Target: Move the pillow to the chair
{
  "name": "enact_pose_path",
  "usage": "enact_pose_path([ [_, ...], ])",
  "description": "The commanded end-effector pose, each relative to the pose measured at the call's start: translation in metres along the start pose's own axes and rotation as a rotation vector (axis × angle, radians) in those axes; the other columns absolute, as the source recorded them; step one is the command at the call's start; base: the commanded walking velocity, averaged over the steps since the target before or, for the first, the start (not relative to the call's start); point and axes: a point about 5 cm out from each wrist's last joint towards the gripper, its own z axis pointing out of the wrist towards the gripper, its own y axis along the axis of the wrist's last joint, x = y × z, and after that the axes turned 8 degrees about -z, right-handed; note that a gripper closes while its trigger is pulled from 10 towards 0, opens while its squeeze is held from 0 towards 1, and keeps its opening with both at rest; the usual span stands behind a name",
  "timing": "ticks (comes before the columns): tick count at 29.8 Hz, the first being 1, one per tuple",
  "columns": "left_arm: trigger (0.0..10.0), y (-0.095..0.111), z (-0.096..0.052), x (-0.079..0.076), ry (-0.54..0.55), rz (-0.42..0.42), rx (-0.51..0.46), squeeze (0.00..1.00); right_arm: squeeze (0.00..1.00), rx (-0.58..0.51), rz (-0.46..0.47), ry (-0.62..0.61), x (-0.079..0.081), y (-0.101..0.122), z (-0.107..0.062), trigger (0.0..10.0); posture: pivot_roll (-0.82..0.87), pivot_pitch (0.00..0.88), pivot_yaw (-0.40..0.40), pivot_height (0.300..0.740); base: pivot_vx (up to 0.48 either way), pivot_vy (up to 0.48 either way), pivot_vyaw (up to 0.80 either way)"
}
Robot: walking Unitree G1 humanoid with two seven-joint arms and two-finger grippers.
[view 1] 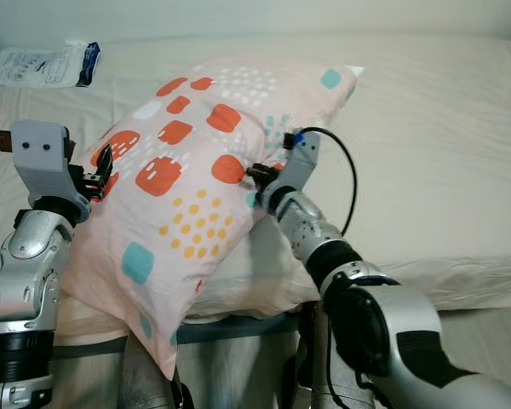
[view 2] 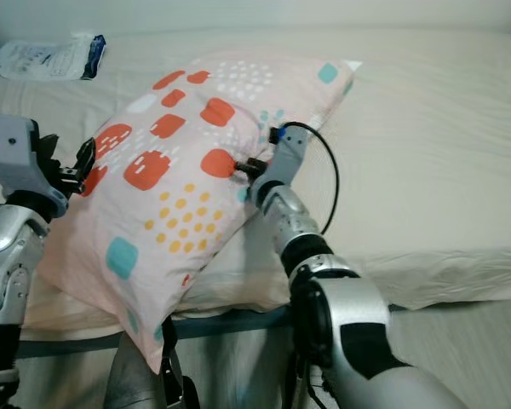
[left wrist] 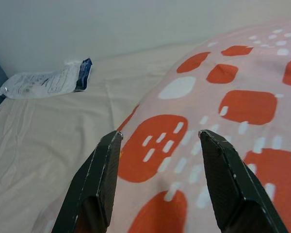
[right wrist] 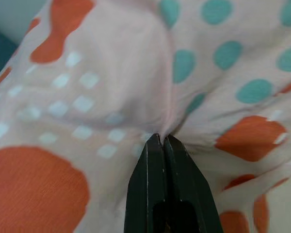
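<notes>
Soft, light pillow (case may slip): right claw pinches its fabric, left claw spread at its left edge.

The pillow fills the space between both arms; the bed to its right lies bare, a packet sits far left.

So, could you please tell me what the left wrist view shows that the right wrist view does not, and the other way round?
The left wrist view alone shows the left pincer open, its fingers spread over an orange patch, plus the cream bedsheet and a white plastic packet lying near the wall. The right wrist view alone shows the right pincer shut on a pinched fold of fabric beside teal dots. Both share the pink pillow with orange and white patches.
</notes>
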Motion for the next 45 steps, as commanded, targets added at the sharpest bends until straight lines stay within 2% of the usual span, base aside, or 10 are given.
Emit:
enact_pose_path([
  [1, 10.0, 0.001, 0.0, 0.007, 0.018, 0.021, -0.001, 0.0, 0.0, 0.03, -0.022, 0.019, 0.008, -0.01, -0.001, 0.0, 0.15, 0.296, -0.045, 0.536, 0.0, 0.0, 0.0],
  [4, 10.0, 0.002, 0.0, 0.008, 0.02, 0.023, -0.005, 0.0, 0.0, -0.012, -0.117, 0.111, 0.049, -0.019, -0.003, 0.0, 0.14, 0.291, -0.049, 0.536, 0.0, 0.0, 0.0],
  [11, 10.0, 0.003, -0.002, 0.007, 0.008, 0.023, -0.009, 0.0, 0.0, -0.011, -0.094, 0.172, 0.07, -0.007, -0.019, 0.0, 0.14, 0.287, -0.055, 0.536, 0.0, 0.0, 0.0],
  [23, 10.0, -0.008, -0.001, -0.001, -0.004, 0.004, 0.013, 0.0, 0.0, 0.021, -0.189, 0.033, -0.001, 0.003, -0.072, 0.0, 0.09, 0.277, -0.043, 0.536, 0.0, 0.0, 0.0],
  [24, 10.0, -0.008, 0.001, -0.002, -0.008, 0.002, 0.011, 0.0, 0.0, 0.0, -0.219, -0.016, -0.016, 0.009, -0.067, 10.0, 0.1, 0.276, -0.041, 0.536, 0.0, 0.0, 0.0],
  [28, 10.0, -0.007, 0.002, -0.004, -0.013, 0.001, 0.008, 0.0, 0.08, -0.024, -0.23, -0.094, -0.037, 0.019, -0.061, 10.0, 0.1, 0.275, -0.041, 0.536, 0.0, 0.0, 0.0],
  [29, 10.0, -0.005, 0.004, -0.002, -0.015, 0.005, 0.005, 0.0, 1.0, -0.049, -0.229, -0.175, -0.067, 0.032, -0.052, 10.0, 0.11, 0.269, -0.038, 0.536, 0.0, 0.0, 0.0],
  [34, 10.0, -0.004, 0.004, 0.001, -0.014, 0.012, 0.005, 0.0, 1.0, -0.062, -0.191, -0.255, -0.098, 0.039, -0.048, 10.0, 0.11, 0.268, -0.034, 0.536, 0.0, 0.0, 0.0],
  [37, 10.0, -0.004, 0.005, 0.003, -0.009, 0.018, 0.007, 0.0, 1.0, 0.002, -0.011, -0.342, -0.132, 0.028, -0.051, 10.0, 0.12, 0.27, -0.029, 0.536, 0.0, 0.0, 0.0],
  [45, 10.0, -0.002, 0.004, 0.004, -0.002, 0.029, 0.007, 0.0, 1.0, -0.086, 0.218, -0.285, -0.139, 0.03, -0.05, 10.0, 0.14, 0.27, -0.024, 0.536, 0.0, 0.0, 0.0],
])
